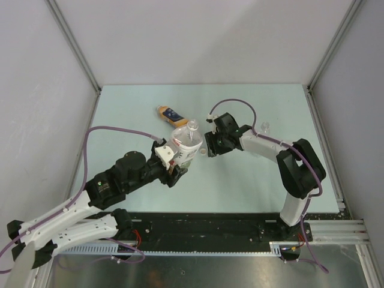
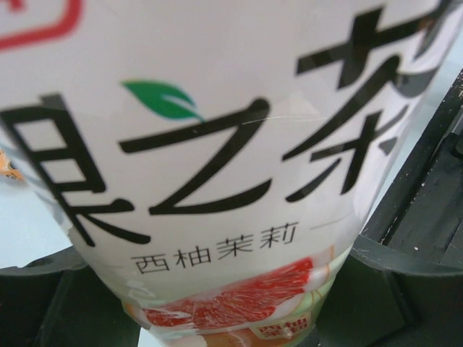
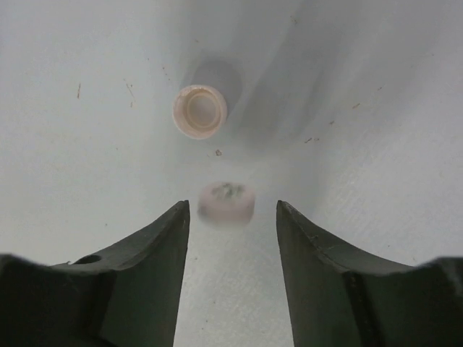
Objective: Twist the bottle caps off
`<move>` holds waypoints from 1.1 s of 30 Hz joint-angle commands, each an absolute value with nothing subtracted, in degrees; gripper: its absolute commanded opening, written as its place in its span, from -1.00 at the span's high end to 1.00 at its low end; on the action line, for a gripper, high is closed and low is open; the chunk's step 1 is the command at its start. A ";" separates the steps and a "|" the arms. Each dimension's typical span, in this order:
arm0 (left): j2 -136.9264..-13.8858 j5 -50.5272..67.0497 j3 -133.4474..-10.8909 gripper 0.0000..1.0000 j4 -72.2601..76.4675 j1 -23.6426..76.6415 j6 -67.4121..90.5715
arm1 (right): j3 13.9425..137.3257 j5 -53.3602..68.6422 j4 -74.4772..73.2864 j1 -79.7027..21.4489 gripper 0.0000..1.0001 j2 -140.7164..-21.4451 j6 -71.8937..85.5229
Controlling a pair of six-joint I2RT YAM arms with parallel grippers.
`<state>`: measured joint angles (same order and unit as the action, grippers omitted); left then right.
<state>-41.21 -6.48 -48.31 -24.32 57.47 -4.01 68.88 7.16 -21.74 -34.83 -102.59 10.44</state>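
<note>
Clamping the upright bottle (image 1: 185, 146) midway between the table's (image 1: 252, 180) left and right edges, the left gripper (image 1: 174, 164) holds its body. Just right of it, the right gripper (image 3: 233, 211) stands open, with a loose cap (image 3: 226, 202) blurred between its tips and a second cap (image 3: 200, 110) lying open-side-up straight ahead.

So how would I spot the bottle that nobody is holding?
On the pale green table, find the clear bottle gripped by the left hand near the middle. Just behind it lies a small orange bottle, the only one on its side.
</note>
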 commanded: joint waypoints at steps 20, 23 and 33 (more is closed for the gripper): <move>-42.25 -8.83 -49.30 0.97 -21.30 57.67 -4.04 | 69.30 6.63 -22.79 -34.17 -0.87 -81.18 7.61; -42.60 -8.38 -49.39 0.95 -21.23 57.66 -3.78 | 69.34 11.69 -21.80 -32.32 -0.94 -75.91 7.24; -43.91 -5.36 -50.19 0.91 -21.30 57.66 -2.71 | 68.76 38.21 -13.61 -28.17 -0.99 -62.33 6.27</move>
<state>-43.66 -6.90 -48.31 -24.25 57.47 -3.88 68.75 23.24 -19.62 -28.67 -66.37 7.33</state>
